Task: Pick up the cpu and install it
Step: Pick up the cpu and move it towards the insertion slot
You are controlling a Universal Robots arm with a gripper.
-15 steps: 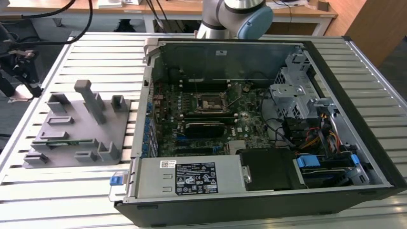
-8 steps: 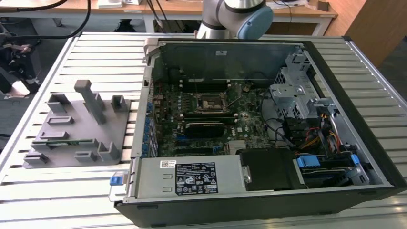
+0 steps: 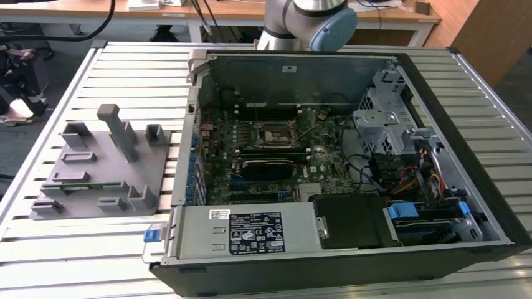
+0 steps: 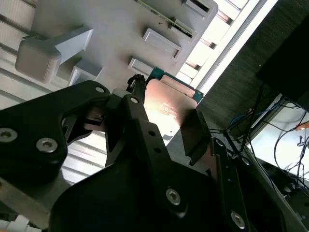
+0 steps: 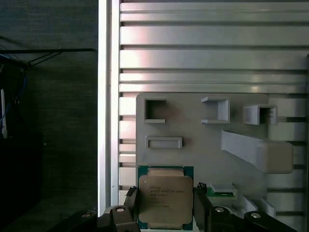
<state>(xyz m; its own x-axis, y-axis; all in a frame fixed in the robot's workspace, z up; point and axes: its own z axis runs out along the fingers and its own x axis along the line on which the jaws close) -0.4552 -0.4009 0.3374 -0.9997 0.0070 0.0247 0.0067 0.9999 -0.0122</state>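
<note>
Gripper (image 5: 165,194) is clenching the cpu (image 5: 165,202) between its two black fingers (image 5: 130,207), with one finger bearing on each of two opposite edges. In the first wrist view the chip's silver lid is facing the camera and a thin green border is showing round it.

In the second wrist view the gripper (image 4: 169,110) is closing on the cpu (image 4: 166,102) in the same way, and the lid is catching a warm reflection.

In both wrist views the cpu is sitting over one end of the grey fixture plate (image 5: 193,157), close to the plate's edge. The chip is hanging clear of the plate. The memory stick (image 5: 221,191) is standing in the plate just beside the gripper. The tall post (image 5: 256,152) is standing farther along the plate, past a row of small open pockets.

In the exterior view the fixture plate (image 3: 91,165) is resting on the slatted table (image 3: 83,255), at the exterior view's left of the open computer case (image 3: 332,277). The two are lying near each other but apart. The post (image 3: 116,131) is rising from the plate, and the memory stick (image 3: 76,185) is standing on its long edge near the plate's front.

Inside the case the motherboard (image 3: 324,163) is lying face up, with the black socket (image 3: 270,136) near its middle. The socket is empty. The robot arm (image 3: 303,18) is rising behind the far wall of the case.
</note>
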